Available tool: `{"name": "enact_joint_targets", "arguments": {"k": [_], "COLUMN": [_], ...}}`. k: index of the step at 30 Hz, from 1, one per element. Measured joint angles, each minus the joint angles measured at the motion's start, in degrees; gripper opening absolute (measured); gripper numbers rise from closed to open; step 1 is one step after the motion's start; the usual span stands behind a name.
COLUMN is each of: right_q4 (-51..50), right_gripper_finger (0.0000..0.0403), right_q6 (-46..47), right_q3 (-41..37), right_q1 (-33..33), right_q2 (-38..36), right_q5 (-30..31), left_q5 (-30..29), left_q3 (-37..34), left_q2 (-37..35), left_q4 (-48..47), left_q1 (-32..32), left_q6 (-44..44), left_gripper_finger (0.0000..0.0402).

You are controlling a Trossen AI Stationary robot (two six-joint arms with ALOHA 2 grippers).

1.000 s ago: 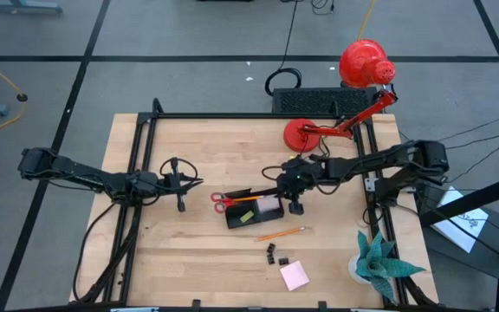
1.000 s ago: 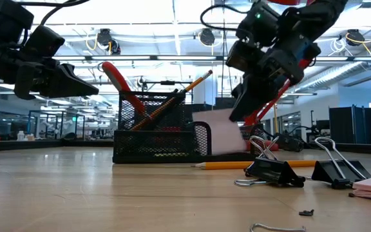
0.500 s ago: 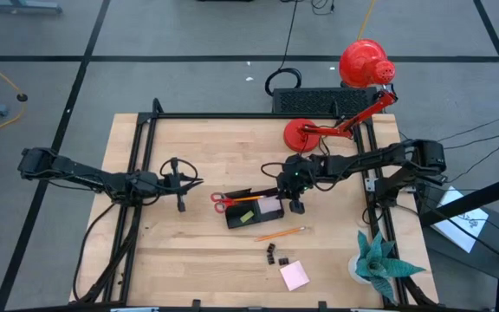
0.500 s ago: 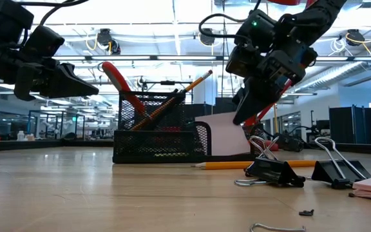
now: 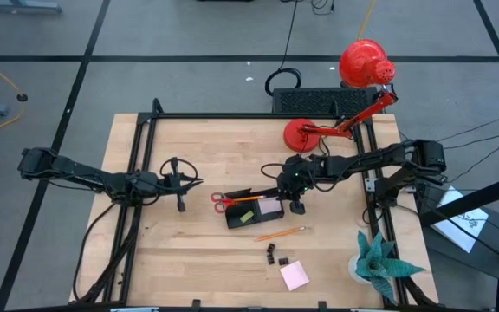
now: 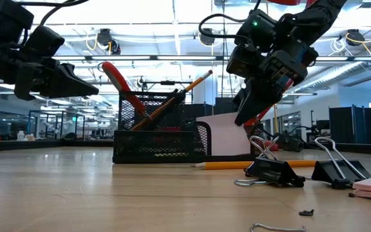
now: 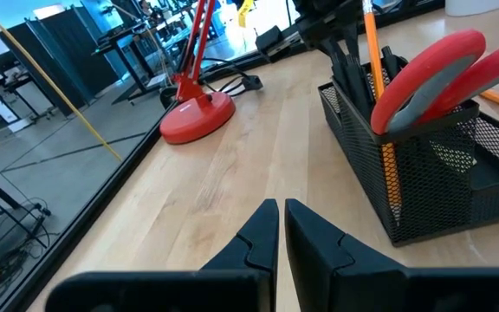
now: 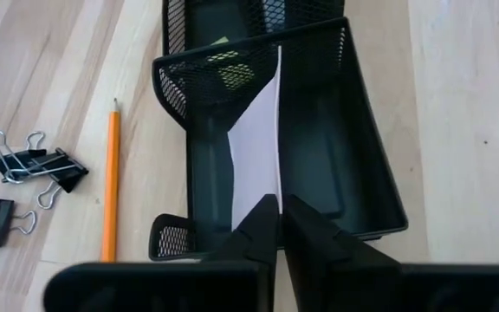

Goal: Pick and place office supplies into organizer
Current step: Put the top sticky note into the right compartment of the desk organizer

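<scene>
Orange pencil (image 5: 281,233) and black clips (image 5: 272,253) lie beside organizer (image 5: 251,208).

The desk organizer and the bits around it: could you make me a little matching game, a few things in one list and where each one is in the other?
Things:
1. red-handled scissors
2. orange pencil
3. binder clips
4. pale sheet of paper

Places:
A. lying flat on the table beside the organizer
B. standing on edge in the organizer's low tray, just below the right pincer
C. sticking up out of the organizer's tall mesh cup
D. on the table between the orange pencil and the pink sticky-note pad

Pairs: 1-C, 2-A, 3-D, 4-B
</scene>
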Motion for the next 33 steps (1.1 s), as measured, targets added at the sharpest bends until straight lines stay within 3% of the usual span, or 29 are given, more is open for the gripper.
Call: {"name": "enact_joint_targets", "arguments": {"k": [18, 24, 33], "right_q4": [1.78, 2.10, 3.03], "right_gripper_finger": [0.0137, 0.0158, 0.0209], "right_q6": [1.92, 1.24, 5.10], "right_q3": [0.00, 0.00, 0.00], "right_q1": [0.03, 0.53, 1.19], "right_q2": [0.00, 0.00, 0.02], "right_q5": [0.85, 5.14, 2.67], "left_q5": [0.00, 0.00, 0.00], "left_q3": [0.00, 0.00, 0.00], "left_q2": [0.00, -0.01, -0.01], "left_q4": [0.00, 0.00, 0.00], "left_q1": [0.02, 0.00, 0.02], "left_q6": [-0.06, -0.22, -0.19], "left_gripper_finger": [0.0031, 0.0031, 0.0031]}}
